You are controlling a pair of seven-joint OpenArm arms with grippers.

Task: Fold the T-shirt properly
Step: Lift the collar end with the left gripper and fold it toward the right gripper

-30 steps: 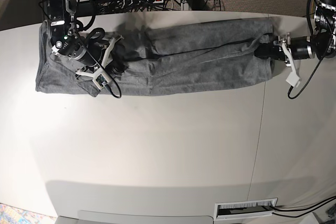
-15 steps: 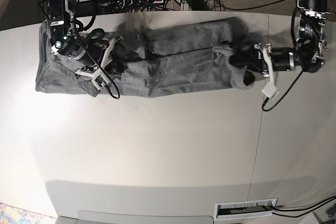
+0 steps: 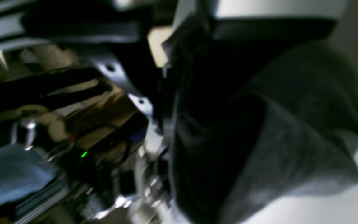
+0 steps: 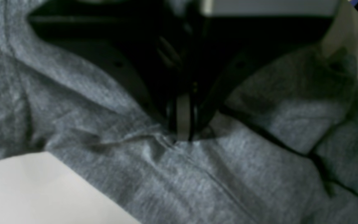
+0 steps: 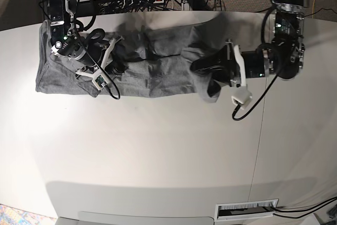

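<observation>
The T-shirt (image 5: pixel 152 67) is laid as a long band across the far part of the table (image 5: pixel 158 151). One end of it is raised off the table and hangs in a fold just below the left gripper (image 5: pixel 202 69), which is pinching the cloth; this end is held over the middle of the band, probably so that it can be laid onto the other half. The right gripper (image 5: pixel 113 56) is seen pressed together, with its tips down on a seam of the shirt (image 4: pixel 179 161). It is judged that this end is pinned so that the band is not dragged along. In the left wrist view the hanging cloth (image 3: pixel 291 140) is blurred.
</observation>
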